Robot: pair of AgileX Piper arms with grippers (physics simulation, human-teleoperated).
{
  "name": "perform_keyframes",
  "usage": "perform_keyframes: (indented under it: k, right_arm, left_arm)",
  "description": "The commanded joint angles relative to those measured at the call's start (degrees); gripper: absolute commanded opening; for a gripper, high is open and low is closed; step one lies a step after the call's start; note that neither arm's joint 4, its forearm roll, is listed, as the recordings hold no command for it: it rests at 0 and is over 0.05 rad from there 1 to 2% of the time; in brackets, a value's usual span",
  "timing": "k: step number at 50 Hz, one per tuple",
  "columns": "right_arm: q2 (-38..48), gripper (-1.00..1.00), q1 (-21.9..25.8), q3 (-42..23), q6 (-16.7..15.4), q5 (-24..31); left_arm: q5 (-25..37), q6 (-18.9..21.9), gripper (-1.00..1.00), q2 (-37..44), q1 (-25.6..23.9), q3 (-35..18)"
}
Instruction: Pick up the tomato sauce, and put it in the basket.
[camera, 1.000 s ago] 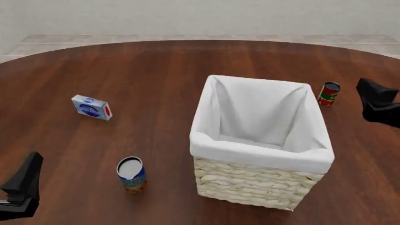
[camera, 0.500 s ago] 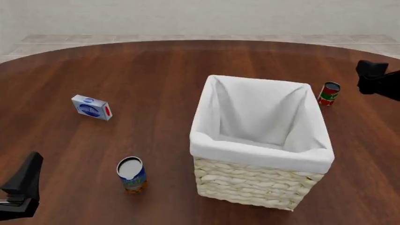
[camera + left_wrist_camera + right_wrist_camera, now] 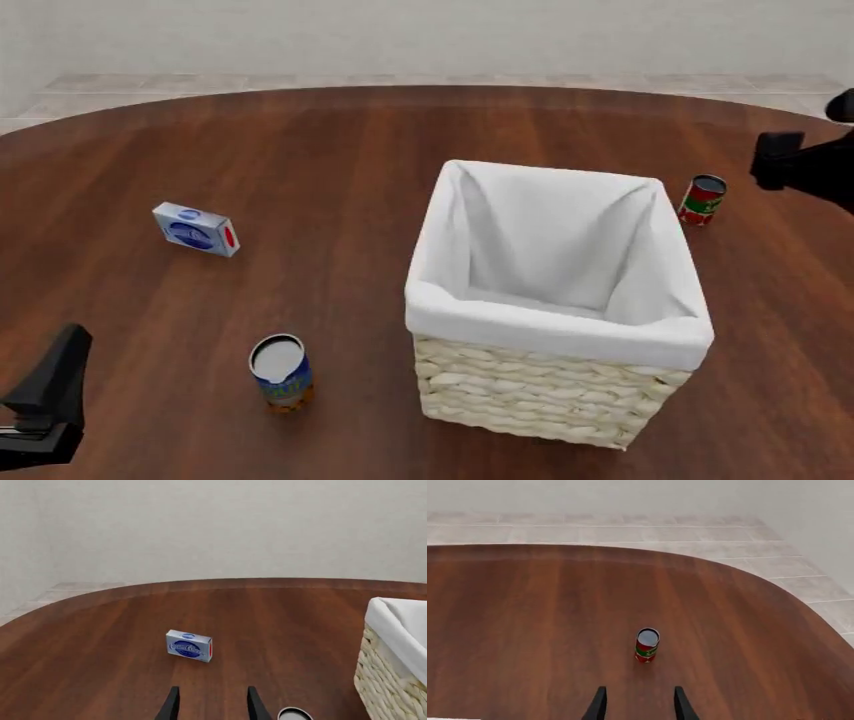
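Observation:
The tomato sauce [image 3: 702,199], a small red-labelled can with a green band and grey top, stands upright on the table just right of the basket's far corner. The basket [image 3: 554,337], large pale wicker with white lining, stands in the middle right; its corner shows in the left wrist view [image 3: 390,672]. My right gripper [image 3: 777,166] is open and empty at the right edge, to the right of the can and apart from it. In the right wrist view the can [image 3: 647,645] stands ahead of the open fingers [image 3: 598,706]. My left gripper [image 3: 60,385] is open and empty at the near left.
A blue-and-white box [image 3: 196,229] lies at the left, also in the left wrist view [image 3: 189,646]. A blue-and-orange can [image 3: 282,373] stands near the front, left of the basket. The round table's far edge [image 3: 747,572] curves behind the tomato sauce, with tiled floor beyond.
My right gripper has risen in the front view, moving farther out and level with the tomato sauce. The left arm and all objects have not moved.

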Motion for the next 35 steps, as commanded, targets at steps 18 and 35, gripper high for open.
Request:
perform_keyframes:
  k: [18, 35]
  right_arm:
    - [16.73, 1.00, -2.14, -7.21, 1.00, -6.93]
    - [25.86, 1.00, -3.17, -10.54, 2.14, -11.89]
  left_arm:
    - [0.00, 0.00, 1.00, 0.00, -0.01, 0.00]
    - [0.00, 0.01, 1.00, -0.01, 0.00, 0.00]
